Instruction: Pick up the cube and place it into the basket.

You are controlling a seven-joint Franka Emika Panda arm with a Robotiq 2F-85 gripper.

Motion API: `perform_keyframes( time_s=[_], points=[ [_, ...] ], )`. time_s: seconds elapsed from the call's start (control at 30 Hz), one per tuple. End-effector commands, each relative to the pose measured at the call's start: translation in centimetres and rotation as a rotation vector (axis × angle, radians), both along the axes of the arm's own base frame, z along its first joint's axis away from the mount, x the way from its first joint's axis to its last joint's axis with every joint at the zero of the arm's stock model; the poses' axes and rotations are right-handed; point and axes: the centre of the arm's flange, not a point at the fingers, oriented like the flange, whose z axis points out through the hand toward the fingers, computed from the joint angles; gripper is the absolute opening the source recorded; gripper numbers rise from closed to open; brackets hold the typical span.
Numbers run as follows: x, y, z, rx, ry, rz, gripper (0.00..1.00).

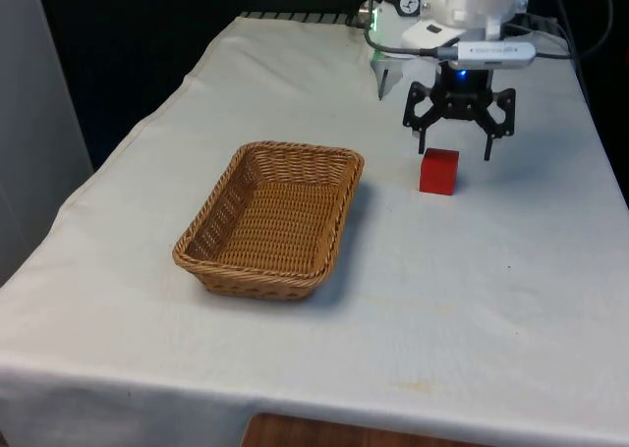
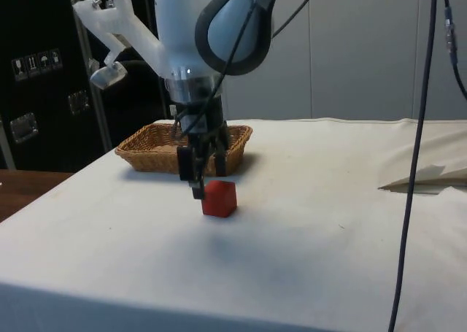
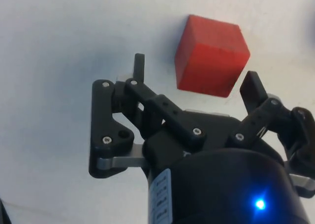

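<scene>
A wicker basket [image 1: 270, 219] is seen nearest in the front view, lying on the white cloth [image 1: 472, 309] with its long axis running from about seven o'clock to one o'clock, its interior bare. Farther back, at roughly two o'clock from the basket and well apart from it, a red cube [image 1: 438, 171] is set flat on the cloth, one side face turned nearly square toward the front camera so that this face and the top are shown. No long axis can be given for the cube, its sides being alike. Nothing is placed between cube and basket. Just behind and above the cube the black gripper [image 1: 456, 154] is held with its fingers spread apart and nothing between them; in the wrist view [image 3: 194, 81] the cube [image 3: 211, 55] is seen just beyond the fingertips, nearer to one finger than the other. In the side view the gripper [image 2: 198, 192] partly overlaps the cube [image 2: 220, 198], and whether they touch cannot be told. There the basket [image 2: 153, 149] is partly hidden behind the arm.
</scene>
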Motion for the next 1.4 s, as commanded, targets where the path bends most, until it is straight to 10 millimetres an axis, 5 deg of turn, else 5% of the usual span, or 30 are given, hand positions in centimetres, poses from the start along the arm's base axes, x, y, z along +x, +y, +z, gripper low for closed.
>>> perform_keyframes(
  time_s=[0.0, 0.57, 1.37],
  points=[
    [0.0, -0.2, -0.3, 0.011, -0.009, 0.002, 1.00],
    [-0.2, -2.8, -1.2, -0.006, -0.006, 0.020, 1.00],
    [0.0, -2.0, -2.8, -0.001, 0.008, 0.022, 1.00]
  ],
)
